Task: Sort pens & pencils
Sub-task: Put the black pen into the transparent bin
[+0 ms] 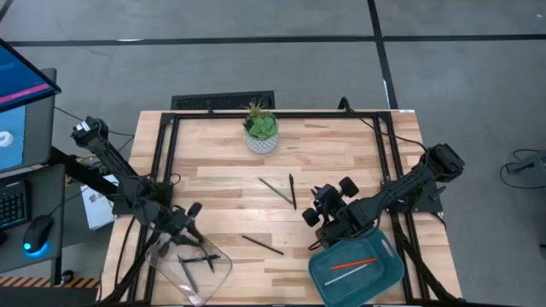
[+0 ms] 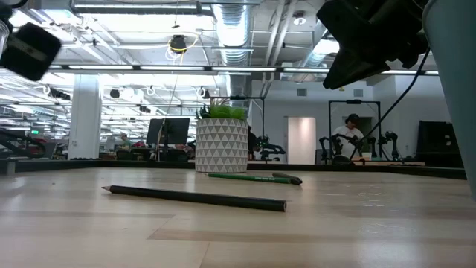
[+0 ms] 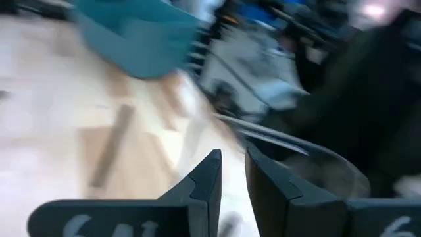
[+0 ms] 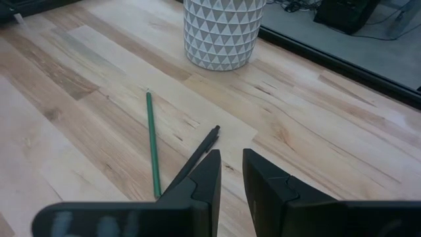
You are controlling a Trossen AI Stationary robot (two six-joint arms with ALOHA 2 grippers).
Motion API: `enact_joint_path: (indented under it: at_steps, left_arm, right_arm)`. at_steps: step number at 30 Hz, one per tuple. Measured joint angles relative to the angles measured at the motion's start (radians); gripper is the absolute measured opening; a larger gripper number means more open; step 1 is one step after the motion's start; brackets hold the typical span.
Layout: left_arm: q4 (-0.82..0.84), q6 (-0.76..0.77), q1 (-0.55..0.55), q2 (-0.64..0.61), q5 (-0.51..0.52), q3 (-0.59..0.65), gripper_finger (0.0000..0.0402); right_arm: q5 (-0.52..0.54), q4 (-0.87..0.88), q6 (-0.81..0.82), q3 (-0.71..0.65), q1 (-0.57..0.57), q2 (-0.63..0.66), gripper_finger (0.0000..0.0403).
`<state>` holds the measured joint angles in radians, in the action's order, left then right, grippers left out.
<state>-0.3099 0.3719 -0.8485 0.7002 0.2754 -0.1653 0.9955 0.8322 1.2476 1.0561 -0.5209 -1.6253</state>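
Note:
Three pens & pencils lie flat on the wooden table (image 1: 222,170): a green pencil (image 1: 273,188) (image 4: 152,141), a black pen (image 1: 293,192) (image 4: 200,148) and a dark pencil (image 1: 262,245) (image 2: 197,196). Black pens lie in a clear tray (image 1: 192,264) at the near left. An orange-red stick (image 1: 354,263) and a white one lie in a teal tray (image 1: 357,269) at the near right. My left gripper (image 3: 230,168) hovers over the clear tray's far edge, open by a narrow gap with nothing between its fingers. My right gripper (image 4: 227,164) hangs above the table beside the black pen, also narrowly open and holding nothing.
A plant in a white patterned pot (image 1: 261,132) stands at the table's far middle. Black frame rails and cables run along the left and right edges. Bare wood lies between the two trays at the near edge.

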Motion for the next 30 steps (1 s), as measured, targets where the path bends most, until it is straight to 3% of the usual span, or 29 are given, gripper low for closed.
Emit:
enact_joint_path:
  at_steps: [6, 14, 30]
  left_arm:
    - [-0.003, -0.039, 0.045, 0.0, 0.228, -0.003, 0.0059]
    - [-0.002, -0.064, 0.205, 0.0, 0.263, -0.003, 0.0059]
    - [0.005, -0.159, 0.59, 0.0, -0.001, -0.004, 0.0059]
  right_arm:
    - [0.0, -0.007, 0.0, 0.0, 0.015, 0.0, 0.0087]
    - [0.0, -0.025, 0.0, 0.0, 0.066, 0.0, 0.0087]
    - [-0.003, -0.034, 0.0, 0.0, 0.164, 0.0, 0.0087]
